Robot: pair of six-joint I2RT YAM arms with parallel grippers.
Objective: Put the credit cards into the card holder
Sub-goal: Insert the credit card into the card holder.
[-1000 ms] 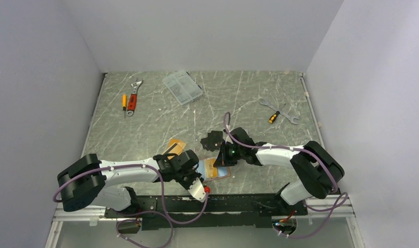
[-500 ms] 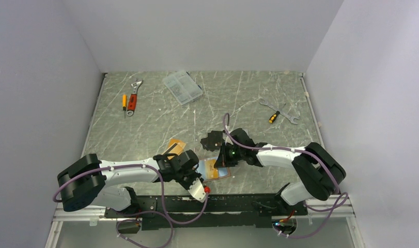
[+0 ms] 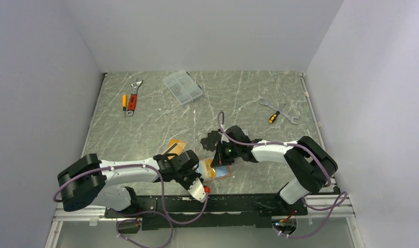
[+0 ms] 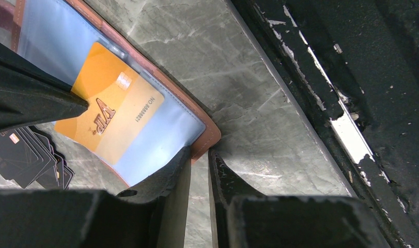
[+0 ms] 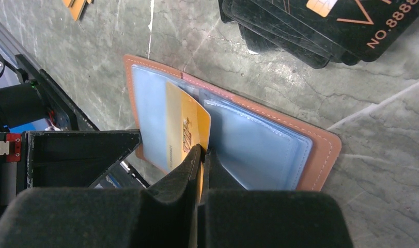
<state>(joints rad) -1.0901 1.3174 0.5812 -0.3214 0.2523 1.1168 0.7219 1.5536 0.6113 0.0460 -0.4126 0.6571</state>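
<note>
Right hand [image 5: 199, 155] is pinching the orange card [image 5: 184, 132] over the open card holder [image 5: 248, 139]. Left hand [image 4: 199, 165] — nearly closed — is clamping the holder's edge on the table [image 4: 248, 103].

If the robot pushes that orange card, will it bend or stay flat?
The orange card looks thin but stiff: it stands straight while pinched in the right gripper. Probably light and smooth, it may slide easily against the card holder.

Both arms reach inward over the open card holder [image 3: 219, 170] near the table's [image 3: 145, 124] front edge. An orange card [image 3: 176, 145] lies just behind the left gripper [image 3: 192, 168]; the right gripper [image 3: 221, 161] meets the holder.
</note>
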